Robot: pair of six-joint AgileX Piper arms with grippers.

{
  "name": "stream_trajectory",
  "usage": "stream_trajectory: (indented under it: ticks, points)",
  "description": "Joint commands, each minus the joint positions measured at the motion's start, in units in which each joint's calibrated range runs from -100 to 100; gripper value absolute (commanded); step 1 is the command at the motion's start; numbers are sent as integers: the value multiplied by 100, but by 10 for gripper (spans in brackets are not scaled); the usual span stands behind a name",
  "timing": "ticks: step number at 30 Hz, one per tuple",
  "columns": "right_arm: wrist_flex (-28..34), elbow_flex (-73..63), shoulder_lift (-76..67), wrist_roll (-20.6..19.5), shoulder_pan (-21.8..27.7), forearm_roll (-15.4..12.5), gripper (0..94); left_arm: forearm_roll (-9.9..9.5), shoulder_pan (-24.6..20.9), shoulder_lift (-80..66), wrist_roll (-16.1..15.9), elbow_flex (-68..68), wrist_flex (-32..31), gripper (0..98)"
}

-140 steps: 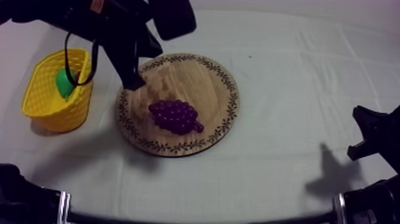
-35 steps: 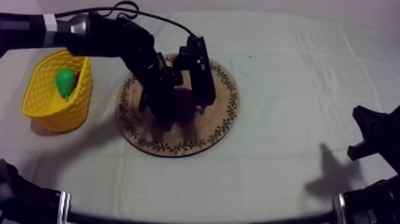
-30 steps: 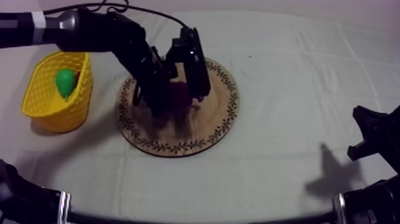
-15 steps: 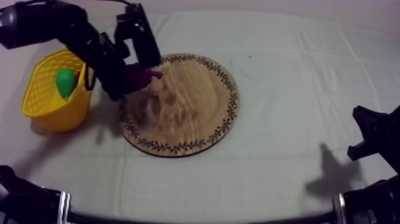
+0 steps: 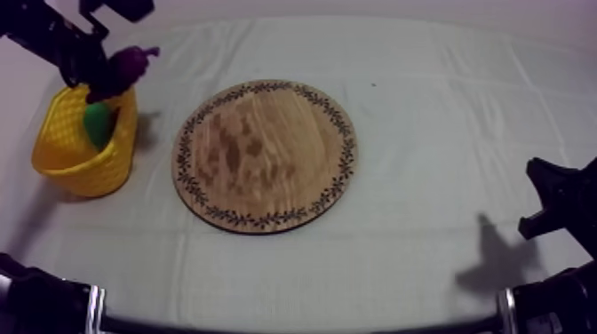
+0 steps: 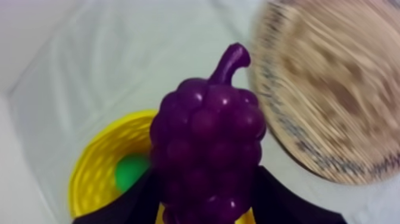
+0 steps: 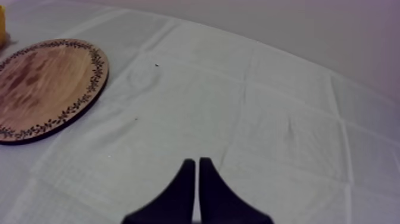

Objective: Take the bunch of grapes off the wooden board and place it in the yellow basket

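Left gripper [image 5: 105, 78] is clamping the bunch of grapes [image 5: 127, 64], with a black finger [image 6: 136, 201] on each side of its lower end and the stem pointing right. It's holding the bunch up over the far rim of the yellow basket [image 5: 67, 153] at the left of the table, where a green fruit [image 5: 96, 124] is lying inside and the wooden board [image 5: 266, 155] is sitting just right of the basket. Right gripper [image 7: 197, 179] is resting low at near right over the cloth [image 7: 268, 119], fingers pressed together in a narrow wedge, gripping nothing.
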Motion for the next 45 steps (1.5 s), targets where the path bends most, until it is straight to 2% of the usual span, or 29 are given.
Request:
stream_trajectory:
  ticks: [1, 7, 13, 23, 26, 31, 33, 36, 39, 41, 43, 45]
  points:
    - [4, -3, -1, 0, 2, 1, 4, -50, -322, 16, 382, -59, -18, 371]
    - [4, -3, -1, 0, 2, 1, 4, -113, -797, 143, 646, 338, -383, 349]
    - [4, -3, -1, 2, 2, 1, 4, -172, -975, 277, 825, 947, -897, 349]
    - [4, -3, -1, 0, 2, 1, 4, -186, -1093, 295, 805, 1384, -1162, 375]
    - [4, -3, -1, 0, 2, 1, 4, -176, -1123, 264, 786, 1388, -1170, 473]
    - [4, -3, -1, 0, 2, 1, 4, -183, -1126, 140, 795, 1355, -1153, 825]
    - [4, -3, -1, 0, 2, 1, 4, -185, -1122, 80, 840, 1315, -1143, 894]
    - [4, -3, -1, 0, 2, 1, 4, -185, -1117, -38, 889, 1277, -1178, 935]
    - [4, -3, -1, 0, 2, 1, 4, -172, -1113, -213, 945, 1238, -1265, 922]
    - [4, -3, -1, 0, 2, 1, 4, -170, -1102, -374, 1026, 1207, -1378, 875]
    - [4, -3, -1, 0, 2, 1, 4, -184, -1083, -589, 1180, 1163, -1566, 784]
    - [4, -3, -1, 0, 2, 1, 4, -196, -1075, -873, 1310, 1138, -1831, 643]
